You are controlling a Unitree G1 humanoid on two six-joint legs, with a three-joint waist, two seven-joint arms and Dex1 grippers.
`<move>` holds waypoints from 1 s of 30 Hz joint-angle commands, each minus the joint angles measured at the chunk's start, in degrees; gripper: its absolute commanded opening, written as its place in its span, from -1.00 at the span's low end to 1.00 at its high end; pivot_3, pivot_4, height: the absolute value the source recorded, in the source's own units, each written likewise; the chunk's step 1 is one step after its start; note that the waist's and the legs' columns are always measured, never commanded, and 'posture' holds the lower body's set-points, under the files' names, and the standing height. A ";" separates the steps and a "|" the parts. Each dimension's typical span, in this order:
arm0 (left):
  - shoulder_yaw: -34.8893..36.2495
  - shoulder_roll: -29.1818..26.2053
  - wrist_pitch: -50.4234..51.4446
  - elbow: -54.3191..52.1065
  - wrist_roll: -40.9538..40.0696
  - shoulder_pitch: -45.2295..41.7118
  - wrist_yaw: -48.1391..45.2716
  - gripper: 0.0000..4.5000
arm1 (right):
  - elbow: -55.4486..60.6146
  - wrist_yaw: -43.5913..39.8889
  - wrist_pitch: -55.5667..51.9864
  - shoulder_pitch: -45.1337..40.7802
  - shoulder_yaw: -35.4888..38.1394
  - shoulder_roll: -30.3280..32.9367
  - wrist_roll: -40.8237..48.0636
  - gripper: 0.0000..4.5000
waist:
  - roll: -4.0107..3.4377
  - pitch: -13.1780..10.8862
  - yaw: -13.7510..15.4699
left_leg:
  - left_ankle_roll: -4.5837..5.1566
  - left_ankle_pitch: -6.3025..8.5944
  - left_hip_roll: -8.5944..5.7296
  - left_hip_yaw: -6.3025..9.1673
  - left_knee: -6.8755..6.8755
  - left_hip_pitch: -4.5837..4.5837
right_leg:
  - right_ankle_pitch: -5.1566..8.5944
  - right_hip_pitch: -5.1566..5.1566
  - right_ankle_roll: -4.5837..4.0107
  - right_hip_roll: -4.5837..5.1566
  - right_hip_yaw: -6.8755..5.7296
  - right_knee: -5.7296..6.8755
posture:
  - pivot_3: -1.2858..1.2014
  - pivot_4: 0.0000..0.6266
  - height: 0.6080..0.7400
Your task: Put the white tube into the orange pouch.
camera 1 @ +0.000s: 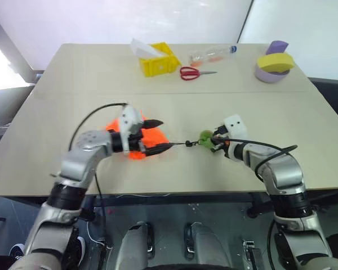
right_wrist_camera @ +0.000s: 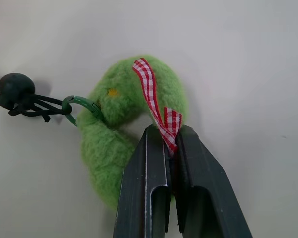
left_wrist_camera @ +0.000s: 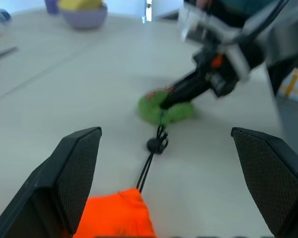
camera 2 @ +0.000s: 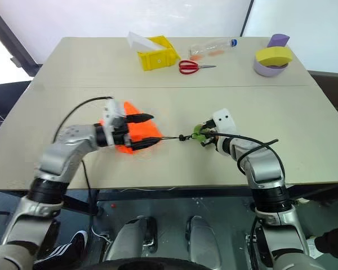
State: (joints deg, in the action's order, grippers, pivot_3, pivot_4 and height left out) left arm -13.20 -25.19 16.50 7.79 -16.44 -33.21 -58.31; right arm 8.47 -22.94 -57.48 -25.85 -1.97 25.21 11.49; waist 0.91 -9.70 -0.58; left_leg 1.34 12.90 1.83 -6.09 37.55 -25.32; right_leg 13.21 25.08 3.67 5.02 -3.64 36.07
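Nearest me, my left gripper (camera 1: 158, 135) hangs with its fingers spread wide over the orange pouch (camera 1: 149, 138), which lies on the table (camera 1: 56, 101). A dark cord (camera 1: 179, 144) runs from the pouch to the green bobble (right_wrist_camera: 119, 129). My right gripper (right_wrist_camera: 171, 141) is clamped on the bobble's red checked ribbon (right_wrist_camera: 156, 106). I cannot see the tube. A yellow box (camera 1: 158, 61) and scissors (camera 1: 194, 72) sit far back.

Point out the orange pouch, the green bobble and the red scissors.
orange pouch (camera 2: 147, 131): right eye view, its bare fabric.
green bobble (right_wrist_camera: 114, 129): right wrist view, its felt body.
red scissors (camera 1: 188, 73): left eye view, its handles.
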 commanded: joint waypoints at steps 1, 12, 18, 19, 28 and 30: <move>-2.16 4.22 -5.27 12.29 2.52 -8.64 -4.43 0.99 | -0.58 0.76 0.28 -0.54 0.13 -0.13 -0.50 -1.00 | 0.03 -0.02 0.04 | 0.01 -0.01 0.01 0.01 0.01 -0.04 | 0.00 0.06 0.00 -0.02 -0.01 0.04 | 0.03 -0.52 1.00; -4.27 11.26 -17.82 49.77 11.92 -29.37 -15.07 0.99 | 0.36 2.36 0.37 -0.46 0.07 -1.17 -0.78 -1.00 | 0.04 -0.02 -0.17 | 0.05 0.01 0.05 0.04 0.03 -0.11 | 0.01 0.14 0.10 -0.10 -0.06 0.03 | 0.03 -0.52 1.00; -4.37 14.45 -26.24 58.73 17.22 -32.62 -13.98 0.99 | 1.53 3.67 -0.32 -0.79 0.04 -2.16 -0.49 -1.00 | 0.06 -0.03 -0.09 | 0.07 0.02 0.04 0.07 0.18 -0.16 | -0.01 0.11 0.07 -0.04 -0.07 0.05 | 0.03 -0.52 1.00; -4.12 14.95 -26.96 59.51 17.63 -32.72 -14.14 0.99 | 1.76 3.84 -0.43 -0.77 -0.02 -2.28 -0.45 -1.00 | 0.05 -0.03 -0.09 | 0.09 0.04 0.04 0.07 0.20 -0.16 | -0.01 0.10 0.08 -0.03 -0.07 0.05 | 0.03 -0.52 1.00; -4.37 16.47 -32.15 63.54 23.59 -32.98 -9.56 0.17 | 3.20 4.62 -1.72 -0.86 0.35 -2.27 -0.22 -1.00 | 0.05 -0.03 -0.10 | 0.13 0.06 0.07 0.07 0.21 -0.20 | -0.02 0.14 0.10 -0.06 -0.08 0.07 | 0.03 -0.52 1.00; -3.62 16.76 -31.67 63.89 23.47 -33.16 -9.10 -0.31 | 3.34 4.78 -1.82 -1.00 0.30 -2.31 -0.18 -1.00 | 0.05 -0.03 -0.11 | 0.13 0.06 0.06 0.08 0.28 -0.20 | -0.03 0.11 0.11 -0.04 -0.09 0.07 | 0.03 -0.52 1.00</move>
State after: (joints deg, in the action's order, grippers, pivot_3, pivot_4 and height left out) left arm -18.19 -8.38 -15.37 71.37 6.73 -65.03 -68.61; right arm 9.91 -18.35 -59.09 -26.11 -2.28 22.93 11.37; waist 0.96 -9.74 -0.69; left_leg 1.47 12.96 1.89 -6.01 37.86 -25.52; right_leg 13.16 25.17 3.80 4.98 -3.73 36.14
